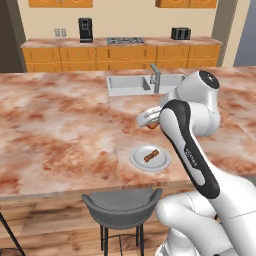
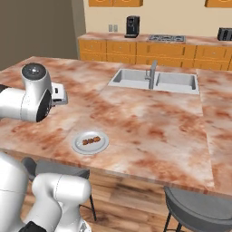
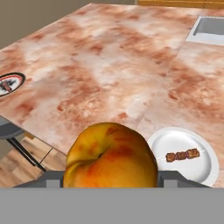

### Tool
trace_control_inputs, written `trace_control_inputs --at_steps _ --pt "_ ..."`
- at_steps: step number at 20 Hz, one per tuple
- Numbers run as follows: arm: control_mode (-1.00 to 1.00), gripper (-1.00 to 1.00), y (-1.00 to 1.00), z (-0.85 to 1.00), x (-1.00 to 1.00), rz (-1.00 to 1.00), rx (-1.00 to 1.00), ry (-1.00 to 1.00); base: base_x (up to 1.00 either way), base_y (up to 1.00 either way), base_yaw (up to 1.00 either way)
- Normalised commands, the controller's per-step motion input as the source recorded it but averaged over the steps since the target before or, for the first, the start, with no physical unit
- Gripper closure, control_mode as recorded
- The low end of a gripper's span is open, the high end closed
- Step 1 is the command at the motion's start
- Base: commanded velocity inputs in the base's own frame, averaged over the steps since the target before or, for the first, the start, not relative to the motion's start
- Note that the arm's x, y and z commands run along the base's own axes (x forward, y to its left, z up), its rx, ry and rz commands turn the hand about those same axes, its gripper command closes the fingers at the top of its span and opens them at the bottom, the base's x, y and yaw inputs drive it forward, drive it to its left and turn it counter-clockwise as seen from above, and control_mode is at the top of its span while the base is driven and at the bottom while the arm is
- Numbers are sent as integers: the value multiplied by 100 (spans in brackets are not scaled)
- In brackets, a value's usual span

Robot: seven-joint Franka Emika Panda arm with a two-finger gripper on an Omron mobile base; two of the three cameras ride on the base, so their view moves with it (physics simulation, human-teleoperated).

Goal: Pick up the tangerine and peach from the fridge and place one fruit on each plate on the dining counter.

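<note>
I am carrying the peach (image 3: 110, 156), clamped in my gripper (image 3: 111, 177), above the dining counter (image 1: 60, 130) just beside a white plate (image 3: 205, 164) bearing a skewer (image 3: 182, 155), and next I judge I must reach the ringed plate (image 3: 9, 83) farther along it.

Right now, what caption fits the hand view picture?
The tool holds a peach above the dining counter, near a white plate carrying a skewer.
</note>
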Motion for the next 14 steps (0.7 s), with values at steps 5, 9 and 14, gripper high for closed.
trace_control_inputs --at_steps 5,9,14 --pt "-100 100 -12 -13 4 -3 0 5 11 -12 -2" --pt "-100 100 -46 -37 6 -17 0 22 0 0 0" --pt "-100 100 -36 -38 15 -22 0 24 0 0 0"
